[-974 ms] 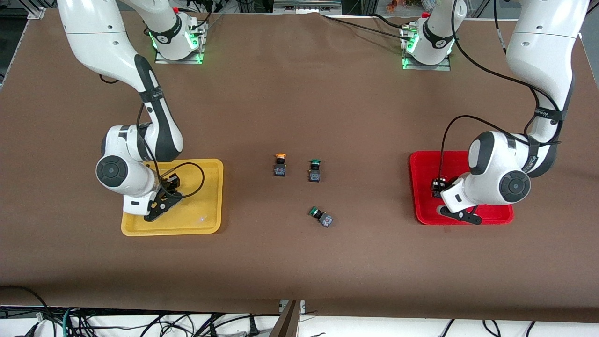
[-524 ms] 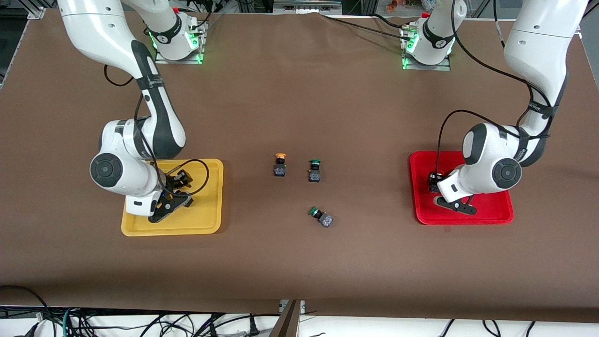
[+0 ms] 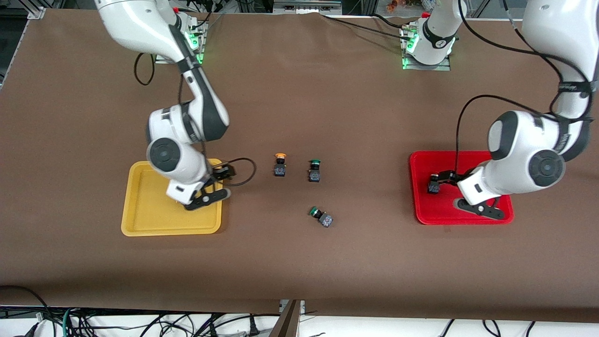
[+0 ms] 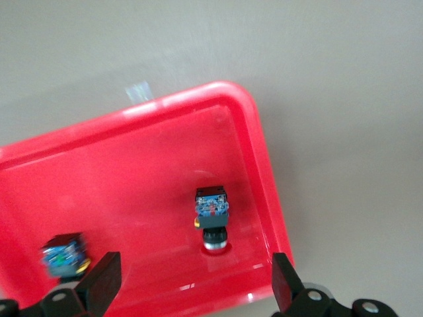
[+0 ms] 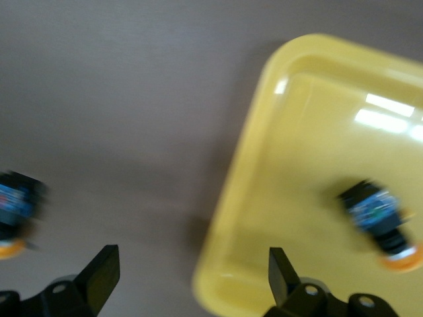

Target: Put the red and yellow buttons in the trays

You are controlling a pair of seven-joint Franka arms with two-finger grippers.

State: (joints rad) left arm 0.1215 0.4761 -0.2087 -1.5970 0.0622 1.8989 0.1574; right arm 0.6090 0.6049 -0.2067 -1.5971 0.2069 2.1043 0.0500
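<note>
Counting from the front view: one yellow tray [image 3: 140, 206], one red tray [image 3: 423, 206], one yellow-capped button [image 3: 280, 165] out on the worktop [image 3: 299, 103], one button [image 3: 433, 183] showing in the red tray, plus two green-capped switches [image 3: 314, 171] nearby. Right gripper [image 3: 206, 196] hangs over the yellow tray's edge, left gripper [image 3: 482, 209] over the red tray. Left wrist view: two buttons [image 4: 211, 218] in the red tray, jaws wide apart, empty. Right wrist view: one yellow button in tray [image 5: 380, 221], another on the worktop; jaws spread, empty.
</note>
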